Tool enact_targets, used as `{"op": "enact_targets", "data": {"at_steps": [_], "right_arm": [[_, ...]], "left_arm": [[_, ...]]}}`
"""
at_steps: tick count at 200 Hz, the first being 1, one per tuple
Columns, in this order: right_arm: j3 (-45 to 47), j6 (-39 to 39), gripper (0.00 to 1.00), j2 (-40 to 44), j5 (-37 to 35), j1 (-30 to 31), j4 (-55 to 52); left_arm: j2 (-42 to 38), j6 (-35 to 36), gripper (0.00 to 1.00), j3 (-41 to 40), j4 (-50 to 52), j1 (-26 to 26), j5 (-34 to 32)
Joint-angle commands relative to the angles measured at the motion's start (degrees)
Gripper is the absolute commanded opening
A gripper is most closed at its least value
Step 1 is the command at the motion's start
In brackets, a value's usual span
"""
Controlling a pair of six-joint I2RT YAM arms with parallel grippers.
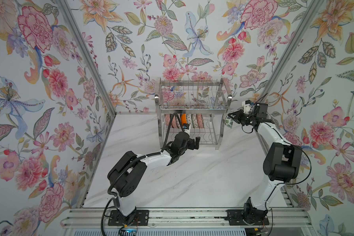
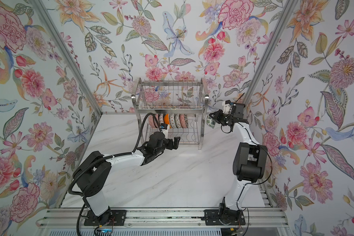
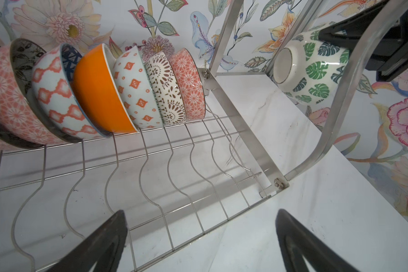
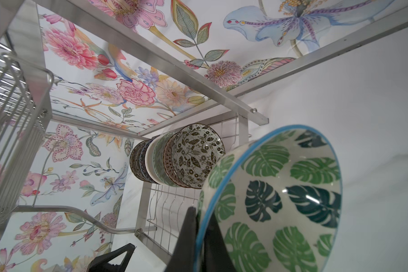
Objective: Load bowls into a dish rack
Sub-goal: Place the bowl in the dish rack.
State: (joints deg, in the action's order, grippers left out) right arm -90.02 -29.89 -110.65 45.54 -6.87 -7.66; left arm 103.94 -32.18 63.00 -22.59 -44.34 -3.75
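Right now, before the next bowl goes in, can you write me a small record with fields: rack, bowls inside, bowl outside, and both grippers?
rack: shiny two-tier steel wire dish rack, at the back of the white marble table
bowls inside: row of patterned ceramic bowls on edge on the lower tier, among them an orange-sided bowl
bowl outside: white leaf-print ceramic bowl, off the table, beside the rack's end
left gripper: open, empty, before the lower tier
right gripper: shut on the leaf-print bowl's rim

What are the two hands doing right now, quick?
Left hand: open, holding nothing.
Right hand: closed on the rim of the green leaf bowl.
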Motion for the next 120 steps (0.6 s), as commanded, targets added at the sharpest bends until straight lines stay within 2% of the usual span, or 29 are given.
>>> {"op": "enact_targets", "data": {"at_steps": [1,26,62,120], "right_arm": [[-4.26,-2.31,0.00,-2.39,8.14,2.21,8.40],[-6.00,-2.51,0.00,-4.96,10.00,3.96,9.82],[-6.04,-8.22,0.00,-9.38,14.55,5.76,19.02],[-4.76,-17.92,0.00,-14.12,17.47,6.48,31.90]], "left_arm": [[1.33,2.53,0.99,2.54,1.82,-0.49,-1.48],[1.79,3.38,0.99,3.40,2.64,-0.51,-1.52],[1.91,4.30,0.99,3.64,2.98,-0.53,-2.02],[1.66,6.23,0.99,4.07,3.99,-0.50,-2.88]]}}
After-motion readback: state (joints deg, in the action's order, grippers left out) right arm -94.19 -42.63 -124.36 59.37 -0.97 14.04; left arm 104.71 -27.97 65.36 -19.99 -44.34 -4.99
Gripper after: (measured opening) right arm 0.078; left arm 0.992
